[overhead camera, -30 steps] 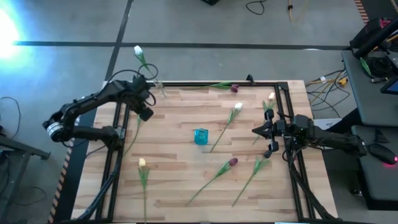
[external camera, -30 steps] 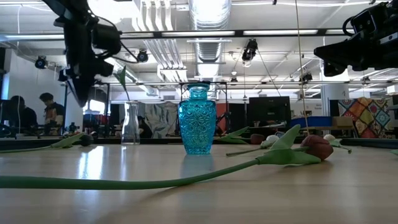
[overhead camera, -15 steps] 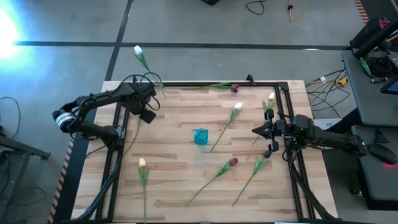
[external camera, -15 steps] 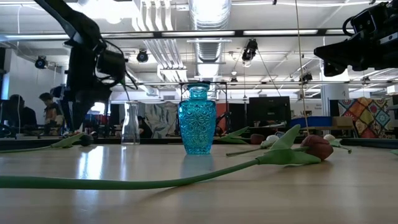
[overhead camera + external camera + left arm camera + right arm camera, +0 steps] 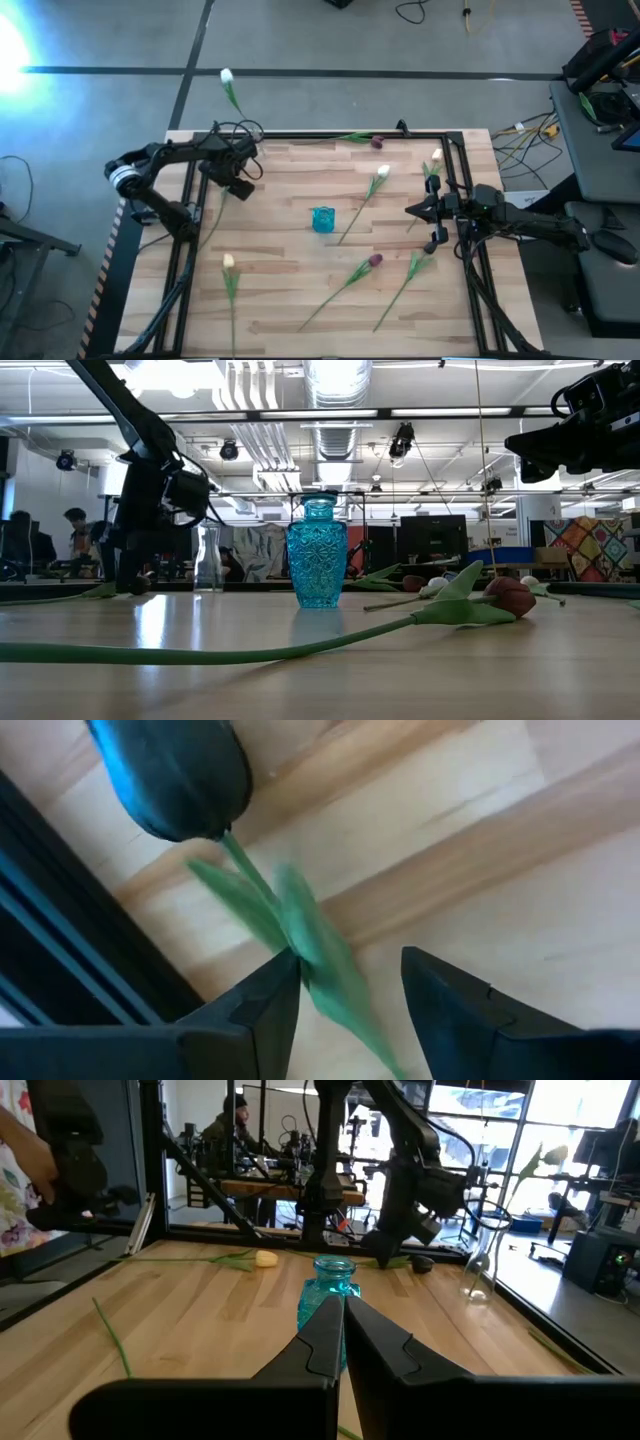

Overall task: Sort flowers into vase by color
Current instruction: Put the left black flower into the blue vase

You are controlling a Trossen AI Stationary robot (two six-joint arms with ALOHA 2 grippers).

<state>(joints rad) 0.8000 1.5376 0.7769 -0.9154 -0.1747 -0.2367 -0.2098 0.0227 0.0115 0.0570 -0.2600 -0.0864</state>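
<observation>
The left gripper [image 5: 238,186] is held low at about 10 o'clock on the table [image 5: 300,300], close to its edge rail. Its fingers [image 5: 262,1008] are spread apart, and the green stem and leaf of a dark purple tulip [image 5: 180,780] are seen passing between them; nothing is gripped. The right gripper [image 5: 424,210] is parked at 3 o'clock with its fingers pressed together, empty.

A blue vase [image 5: 322,219] is placed near the centre, and a clear vase [image 5: 209,559] at about 11 o'clock on the far edge, with a white tulip [image 5: 227,77] leaning out of it. The other flowers are scattered from 1 to 7 o'clock.

Several failures are judged possible:

- Only the soft leaf may be caught instead of the stem, since the leaf lies against one finger. The flower would then droop or slip out when lifted.
- The grip is set close under the head, so the long stem would trail. It could be dragged across the rail or snagged on the frame.
- The clear vase is narrow and light, and it could be tipped by a swinging stem or by the arm.
- The dark head may be dropped into the vase with the white flower, and the colour sorting would be spoiled.
</observation>
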